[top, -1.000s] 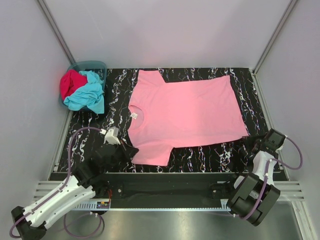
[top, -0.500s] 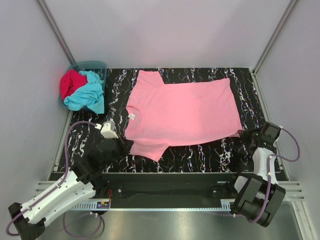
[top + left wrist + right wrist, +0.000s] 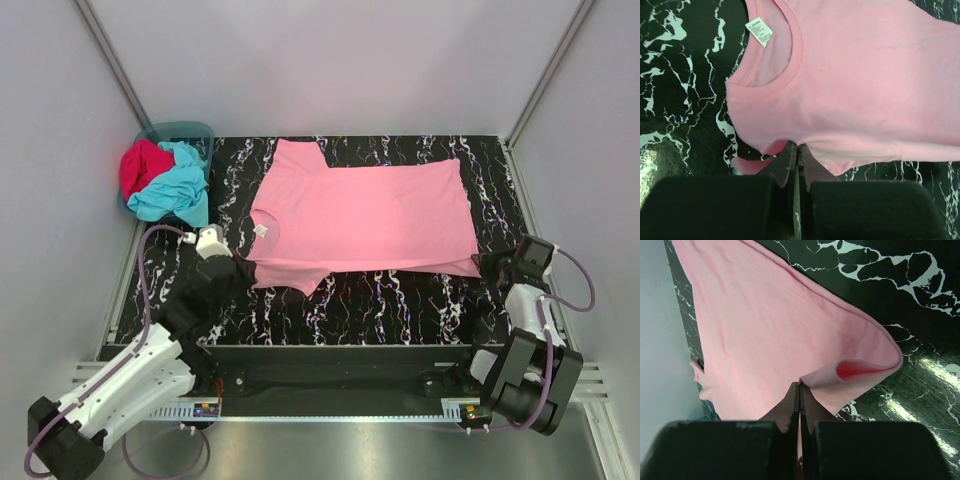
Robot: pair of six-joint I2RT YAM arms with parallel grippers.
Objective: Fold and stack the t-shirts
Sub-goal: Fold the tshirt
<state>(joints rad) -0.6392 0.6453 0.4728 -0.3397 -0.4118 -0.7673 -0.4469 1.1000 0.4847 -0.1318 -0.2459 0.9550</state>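
A light pink t-shirt (image 3: 370,215) lies spread on the black marbled table (image 3: 400,300), neck to the left with its white label (image 3: 760,31) showing. Its near edge is lifted and rolled over toward the far side. My left gripper (image 3: 243,268) is shut on the pink t-shirt's near sleeve side (image 3: 796,145). At the near right corner, the hem (image 3: 865,367) is pinched in my shut right gripper (image 3: 492,264), the cloth curling over the jaws (image 3: 799,384). A turquoise t-shirt (image 3: 178,190) and a crimson red t-shirt (image 3: 140,167) sit bunched at the far left.
A teal plastic basket (image 3: 190,131) holds the two bunched shirts in the far left corner. Grey walls close in the table on three sides. Bare marbled tabletop shows in front of the pink shirt.
Both grippers have moved away from me, pulling the pink shirt's near edge up and over toward the far side. The near sleeve no longer lies flat on the table.
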